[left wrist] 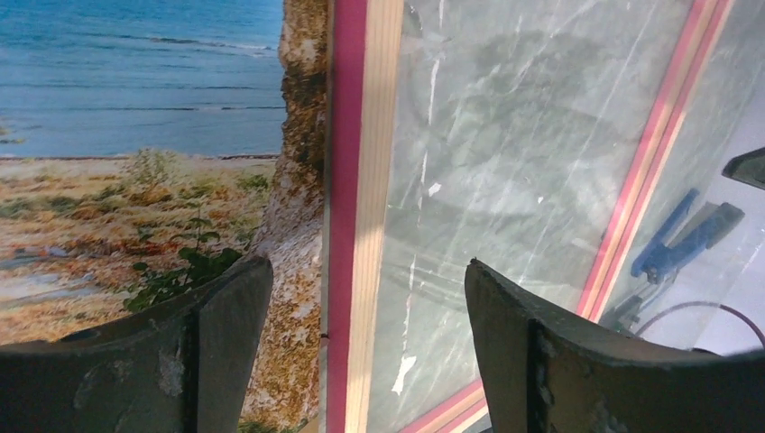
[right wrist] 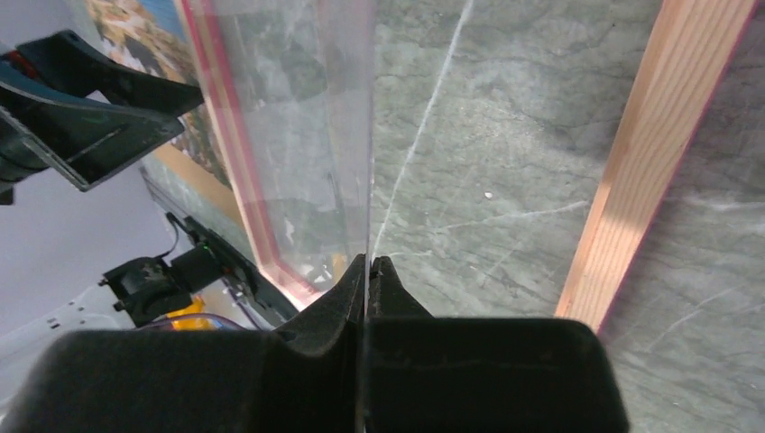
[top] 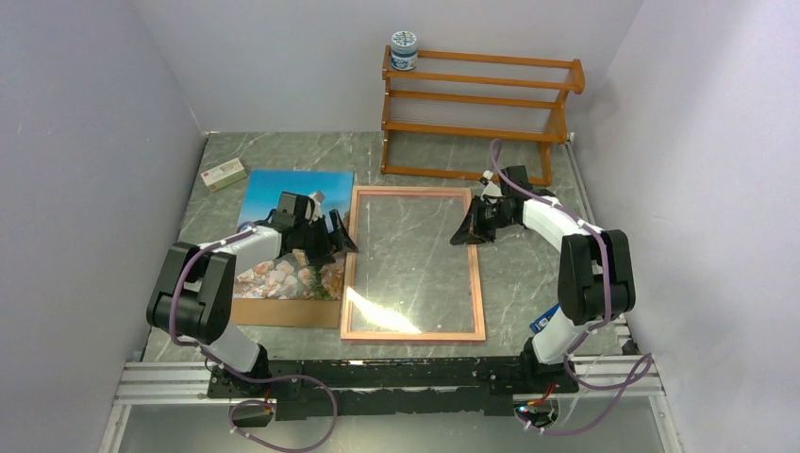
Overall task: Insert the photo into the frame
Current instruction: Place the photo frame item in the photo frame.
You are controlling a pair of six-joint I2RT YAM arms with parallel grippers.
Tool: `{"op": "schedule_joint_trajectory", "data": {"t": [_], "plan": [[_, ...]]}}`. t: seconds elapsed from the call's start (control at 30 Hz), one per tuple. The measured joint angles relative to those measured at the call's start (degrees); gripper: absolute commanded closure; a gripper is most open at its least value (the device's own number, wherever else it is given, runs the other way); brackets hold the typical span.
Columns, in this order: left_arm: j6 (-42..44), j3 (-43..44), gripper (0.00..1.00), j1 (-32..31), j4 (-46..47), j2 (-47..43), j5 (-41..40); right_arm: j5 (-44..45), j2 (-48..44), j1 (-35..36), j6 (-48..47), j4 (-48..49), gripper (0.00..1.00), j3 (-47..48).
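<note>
The frame (top: 412, 262) lies flat mid-table with its pale wood back up. The photo (top: 292, 203), a rocky shore under blue sky, lies picture-up to its left on a brown panel (top: 283, 313). My left gripper (top: 340, 236) is open at the frame's left rail. In the left wrist view the left gripper (left wrist: 365, 271) straddles the pink-and-wood rail (left wrist: 361, 180), one finger over the photo (left wrist: 135, 135) and the other over the pane. My right gripper (top: 469, 226) is at the frame's right side. There the right gripper (right wrist: 370, 262) is shut on the clear pane's (right wrist: 298, 135) thin edge, left of the wooden rail (right wrist: 649, 153).
An orange-brown wooden rack (top: 476, 104) stands at the back right with a blue-white jar (top: 404, 50) on its top shelf. A small box (top: 225, 174) lies at the back left. Grey walls close in on three sides.
</note>
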Motion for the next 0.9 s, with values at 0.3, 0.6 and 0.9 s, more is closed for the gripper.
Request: {"op": "schedule_joint_trajectory", "data": {"t": [0.3, 0.6, 0.9], "plan": [[1.2, 1.2, 0.21, 0.0, 0.0, 1.4, 1.7, 0.3, 1.2, 0.0, -3.3, -0.9, 1.0, 1.7], [1.2, 1.6, 0.22, 0.0, 0.0, 2.1, 1.7, -2.1, -0.1, 0.0, -3.8, 1.1, 1.0, 1.5], [1.1, 1.6, 0.26, 0.0, 0.0, 2.3, 1.7, -3.7, -1.4, 0.0, -2.9, 3.8, 0.92, 0.4]]}}
